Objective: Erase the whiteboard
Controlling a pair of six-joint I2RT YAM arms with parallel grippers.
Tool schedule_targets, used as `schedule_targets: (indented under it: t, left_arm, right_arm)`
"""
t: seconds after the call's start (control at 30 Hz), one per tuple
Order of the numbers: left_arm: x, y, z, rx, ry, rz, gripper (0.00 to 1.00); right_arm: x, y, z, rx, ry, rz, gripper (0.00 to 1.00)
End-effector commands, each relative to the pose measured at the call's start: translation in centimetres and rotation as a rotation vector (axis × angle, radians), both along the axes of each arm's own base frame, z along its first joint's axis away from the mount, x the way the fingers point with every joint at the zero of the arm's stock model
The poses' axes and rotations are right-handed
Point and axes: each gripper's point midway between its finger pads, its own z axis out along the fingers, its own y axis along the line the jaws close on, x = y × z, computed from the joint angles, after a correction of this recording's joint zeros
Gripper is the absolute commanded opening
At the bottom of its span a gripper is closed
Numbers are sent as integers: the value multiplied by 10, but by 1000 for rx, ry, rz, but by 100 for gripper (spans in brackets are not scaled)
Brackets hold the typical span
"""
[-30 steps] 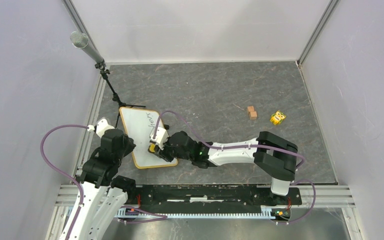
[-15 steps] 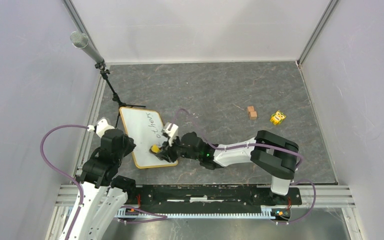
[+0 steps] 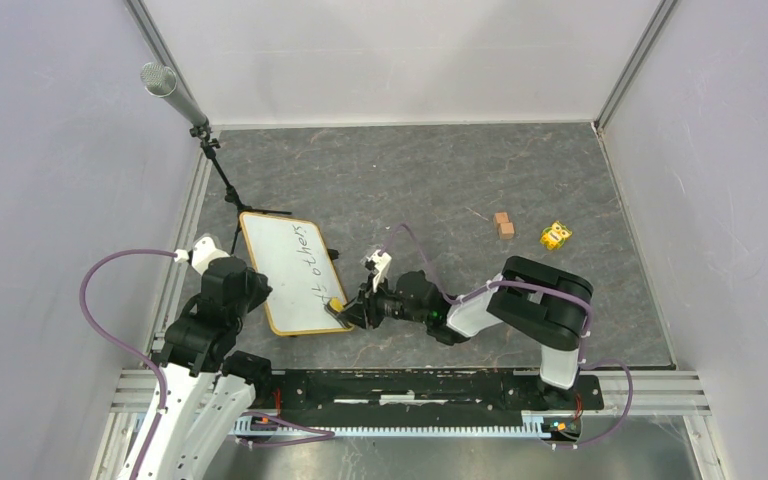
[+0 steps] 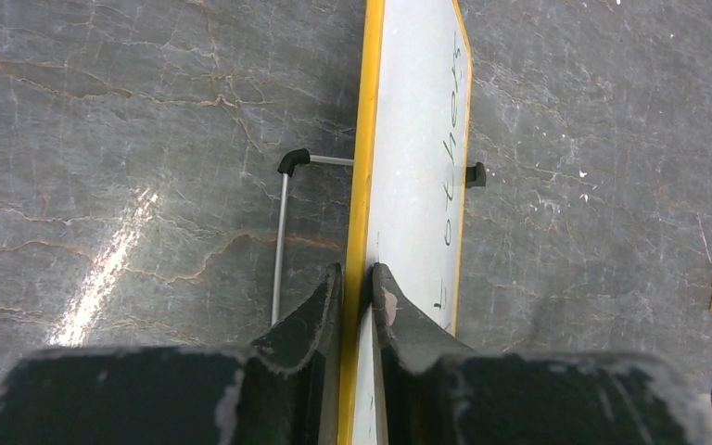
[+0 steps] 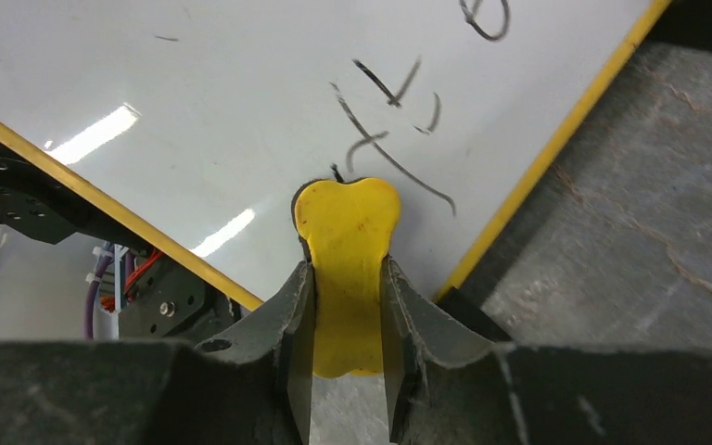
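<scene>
The whiteboard [image 3: 282, 262] with a yellow frame stands at the left of the table, with black writing [image 3: 312, 266] along its right side. My left gripper [image 3: 257, 297] is shut on the board's left frame edge; in the left wrist view the jaws pinch the yellow frame [image 4: 363, 185] at my gripper [image 4: 359, 278]. My right gripper [image 3: 348, 312] is shut on a yellow eraser [image 3: 336, 305] at the board's near right corner. In the right wrist view the eraser [image 5: 348, 232] presses on the white surface [image 5: 222, 102] just below the marker strokes [image 5: 385, 139].
A microphone [image 3: 160, 80] on a black tripod [image 3: 230, 195] stands behind the board. Two small wooden blocks [image 3: 504, 224] and a yellow toy [image 3: 555, 235] lie at the right. The board's metal stand leg [image 4: 280, 241] rests on the table. Metal frame rails edge the table.
My right gripper has slid the eraser from the board's lower middle to its near right corner, uncovering more of the writing. The left gripper has kept its hold.
</scene>
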Motion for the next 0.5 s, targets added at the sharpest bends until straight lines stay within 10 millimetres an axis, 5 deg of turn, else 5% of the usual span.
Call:
schedule_targets:
  t: [0.0,0.17,0.47]
  left_arm:
    - [2,-16,1,-88,7,-24,2]
    - [1,-16,0,-88,11,-23,2]
    - [1,-17,1,-90,11,-31,2]
  right_arm:
    - [-25,34,46,113,-74,102,13]
    - [-13,45,60,159,-116,61,13]
    - [18,12,-9,5,-10,-52,13]
